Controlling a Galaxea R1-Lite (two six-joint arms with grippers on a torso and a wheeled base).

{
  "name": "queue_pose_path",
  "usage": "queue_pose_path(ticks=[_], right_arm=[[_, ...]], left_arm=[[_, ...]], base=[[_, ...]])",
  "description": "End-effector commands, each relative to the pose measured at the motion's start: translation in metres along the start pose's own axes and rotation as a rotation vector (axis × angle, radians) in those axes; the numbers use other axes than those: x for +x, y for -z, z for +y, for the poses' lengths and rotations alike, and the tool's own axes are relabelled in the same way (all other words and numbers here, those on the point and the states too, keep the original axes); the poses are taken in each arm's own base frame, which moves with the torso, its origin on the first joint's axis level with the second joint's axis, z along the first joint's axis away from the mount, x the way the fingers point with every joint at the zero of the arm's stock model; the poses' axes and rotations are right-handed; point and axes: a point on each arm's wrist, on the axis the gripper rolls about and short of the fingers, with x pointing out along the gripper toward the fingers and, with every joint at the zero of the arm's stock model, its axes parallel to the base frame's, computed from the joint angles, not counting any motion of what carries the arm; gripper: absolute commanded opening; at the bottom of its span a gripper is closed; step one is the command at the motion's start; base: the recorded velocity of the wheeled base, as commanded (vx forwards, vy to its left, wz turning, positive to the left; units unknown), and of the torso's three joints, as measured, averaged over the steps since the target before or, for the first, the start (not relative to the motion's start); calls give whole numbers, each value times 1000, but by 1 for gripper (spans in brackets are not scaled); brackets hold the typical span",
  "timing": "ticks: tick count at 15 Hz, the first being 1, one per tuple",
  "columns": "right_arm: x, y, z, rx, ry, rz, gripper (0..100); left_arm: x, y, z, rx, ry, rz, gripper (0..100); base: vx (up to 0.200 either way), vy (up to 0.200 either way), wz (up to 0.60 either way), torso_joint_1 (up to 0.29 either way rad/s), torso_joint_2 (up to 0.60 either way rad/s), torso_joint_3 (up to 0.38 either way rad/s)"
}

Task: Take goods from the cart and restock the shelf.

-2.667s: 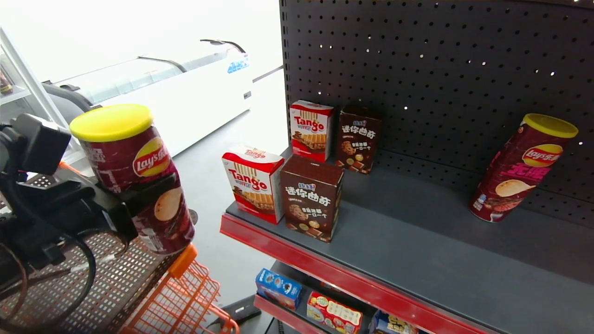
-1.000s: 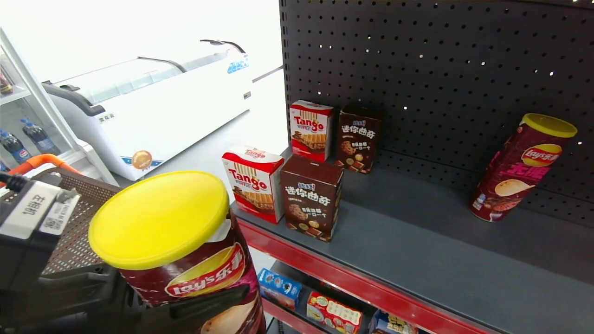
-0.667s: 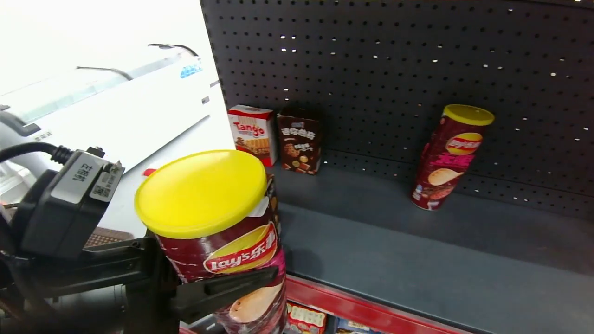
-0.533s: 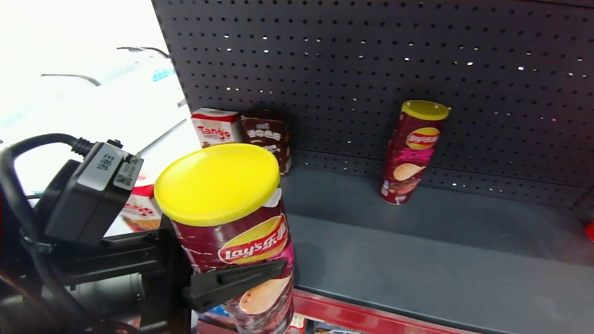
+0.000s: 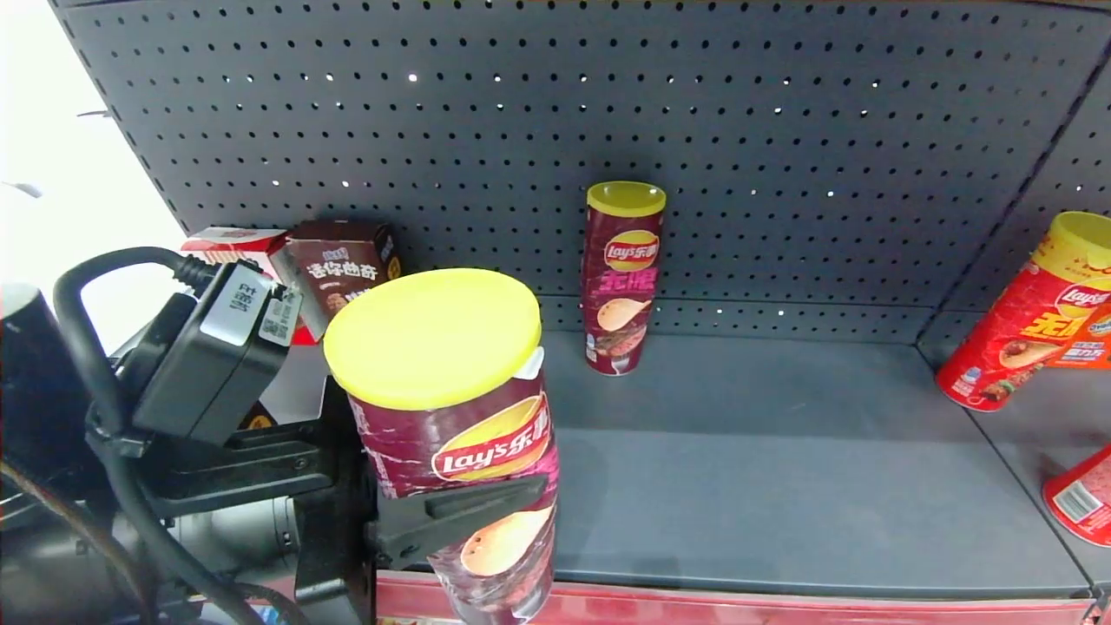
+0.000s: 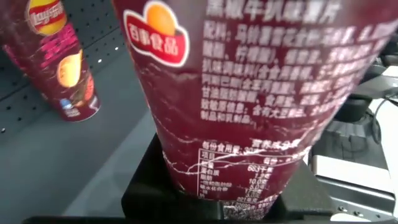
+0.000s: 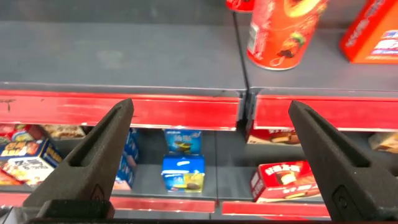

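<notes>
A dark grey pegboard (image 5: pixel 781 130) backs a grey shelf (image 5: pixel 781 486) with a red front lip. The left gripper (image 5: pixel 486 495) is at that lip, toward the shelf's left end, clamped on a maroon chip can (image 5: pixel 460 434) with a yellow lid. The can is upright and tilted slightly. One black finger crosses its lower front. Whether its base hangs over the deck or just ahead of the lip cannot be told.

Beyond this gripper and a little to its right, a second maroon chip can (image 5: pixel 623 278) stands against the pegboard, well apart from the held one. The left wrist view shows it past the held can, on the deck. Far to the gripper's right, a red chip can (image 5: pixel 1020 330) stands in the neighbouring bay. Behind the gripper's left side are a brown cookie box (image 5: pixel 343 265) and, touching it, a red-and-white wafer box (image 5: pixel 227 240).

The right gripper (image 7: pixel 214 149) is spread wide and holds nothing. It faces the red lip, with the red chip can and an orange box (image 7: pixel 373 28) on the deck above it. Blue cookie boxes (image 7: pixel 183 171) sit on a lower shelf (image 7: pixel 149 186) between its fingers.
</notes>
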Motion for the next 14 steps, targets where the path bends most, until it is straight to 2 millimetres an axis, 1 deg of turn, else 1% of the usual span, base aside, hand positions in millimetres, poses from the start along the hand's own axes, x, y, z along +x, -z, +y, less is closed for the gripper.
queue_pose_path(ticks=[1, 6, 9, 10, 11, 12, 13, 14], right_arm=[[0, 0, 0, 0, 1, -2, 100], [0, 0, 0, 0, 1, -2, 100], [0, -1, 0, -8, 1, -3, 100], [-2, -9, 0, -14, 2, -21, 100], [6, -62, 0, 27, -45, 13, 100], [9, -67, 1, 34, -77, 27, 100], [7, -76, 2, -19, -167, 11, 100], [8, -82, 3, -56, -207, 13, 100]], left_arm=[[0, 0, 1, -2, -3, 1, 0], [-3, 1, 5, -4, -26, 4, 0], [-8, 1, 16, -2, -76, 4, 0], [-8, 1, 16, -2, -81, 6, 0], [-9, 1, 17, -5, -89, 5, 0], [-10, 3, 16, -7, -88, 9, 0], [-11, 3, 16, -2, -92, 0, 0], [-12, 3, 15, -10, -94, -2, 0]], base=[[0, 0, 0, 0, 0, 0], [0, 0, 0, 0, 0, 0], [0, 0, 0, 0, 0, 0], [0, 0, 0, 0, 0, 0], [0, 0, 0, 0, 0, 0], [0, 0, 0, 0, 0, 0], [0, 0, 0, 0, 0, 0], [0, 0, 0, 0, 0, 0]])
